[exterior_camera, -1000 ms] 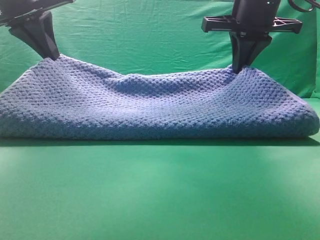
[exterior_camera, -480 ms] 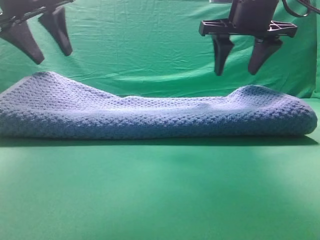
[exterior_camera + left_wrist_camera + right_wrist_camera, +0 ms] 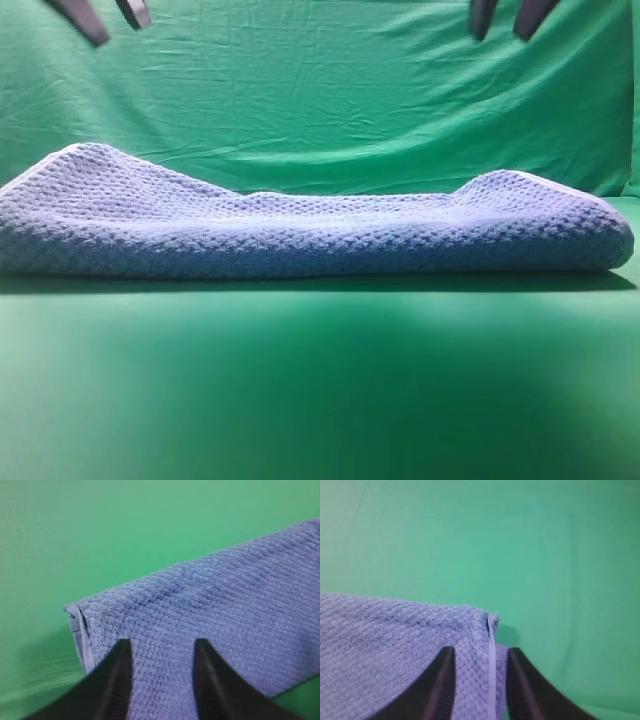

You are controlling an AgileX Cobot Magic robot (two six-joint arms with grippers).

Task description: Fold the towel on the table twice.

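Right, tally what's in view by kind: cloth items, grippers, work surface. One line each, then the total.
Towels: 1, the grey-blue towel, lying folded.
Backdrop cloths: 1, the wrinkled green cloth behind it.
Grippers: 2, the left gripper and the right gripper, both open above the towel and holding nothing.
Tables: 1, the green table.
Total: 5.

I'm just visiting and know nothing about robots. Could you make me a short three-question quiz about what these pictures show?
1. True or false: the left gripper is clamped on the towel.
2. Where is the right gripper? A) pressing into the towel B) open above a towel corner C) flat on the table
3. Fill in: a thin pale ___ runs along the towel's edge.

Key: 1 false; 2 B; 3 hem.
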